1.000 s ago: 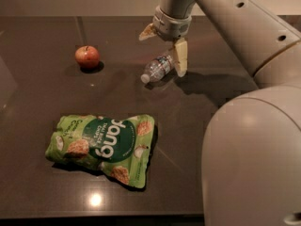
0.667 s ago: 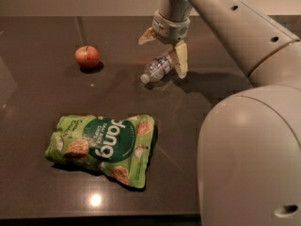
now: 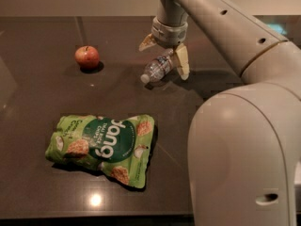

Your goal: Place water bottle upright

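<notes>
The water bottle, small and clear with a white cap and a thin label band, lies on its side on the dark table, cap pointing to the lower left. My gripper hangs over the bottle's base end. Its two pale fingers are spread, one behind the bottle and one to the bottle's right. The jaws stand open around the bottle's far end and are starting to close on it.
A red apple sits at the back left. A green snack bag lies flat at the front centre. My own arm and base fill the right side. The table's front edge runs along the bottom.
The arm's upper part has shifted a little to the left. The gripper stays over the bottle, and the bottle, apple and bag have not moved.
</notes>
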Tool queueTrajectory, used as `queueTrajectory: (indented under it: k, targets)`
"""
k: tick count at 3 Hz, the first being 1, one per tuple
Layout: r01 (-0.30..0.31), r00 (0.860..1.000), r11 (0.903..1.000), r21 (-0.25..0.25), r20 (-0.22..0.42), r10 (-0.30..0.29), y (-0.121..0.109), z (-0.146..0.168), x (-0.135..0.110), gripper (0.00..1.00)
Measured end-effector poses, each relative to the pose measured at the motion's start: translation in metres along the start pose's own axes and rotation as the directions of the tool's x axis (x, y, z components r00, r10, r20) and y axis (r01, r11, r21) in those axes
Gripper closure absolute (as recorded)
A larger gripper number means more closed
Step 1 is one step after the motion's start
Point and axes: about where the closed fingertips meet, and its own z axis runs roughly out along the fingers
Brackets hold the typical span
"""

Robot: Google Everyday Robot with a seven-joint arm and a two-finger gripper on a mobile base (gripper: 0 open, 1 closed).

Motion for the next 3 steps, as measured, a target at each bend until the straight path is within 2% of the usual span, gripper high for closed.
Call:
queueTrajectory:
  k: [1,3]
  targets:
    - [0.005,1.000,0.9995,-0.031,-0.017,-0.006,0.0018,0.0098,0.0082,0.18]
    - [-0.010,1.000,0.9997,-0.024,-0.009,0.009,-0.0002,0.0091,0.0109,0.62]
